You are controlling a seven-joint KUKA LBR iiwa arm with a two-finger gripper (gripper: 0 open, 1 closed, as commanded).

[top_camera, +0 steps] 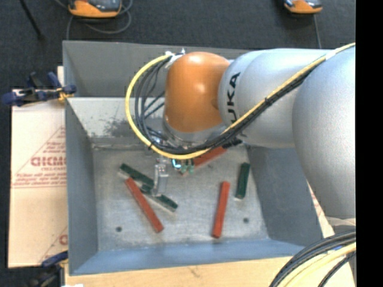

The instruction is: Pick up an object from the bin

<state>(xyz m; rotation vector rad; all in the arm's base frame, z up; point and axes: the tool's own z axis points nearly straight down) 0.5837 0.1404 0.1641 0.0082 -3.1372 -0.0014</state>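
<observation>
Metal gripper (160, 183), its opening impossible to tell, hangs over a dark green flat stick (135, 174) and red flat stick (147, 211), left in the grey metal bin (78, 160).

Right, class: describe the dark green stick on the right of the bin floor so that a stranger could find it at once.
Start at the grey metal bin and look to the right half of its floor, where two sticks lie side by side. The dark green stick is the right-hand one: shorter and darker than the red stick beside it.
</observation>
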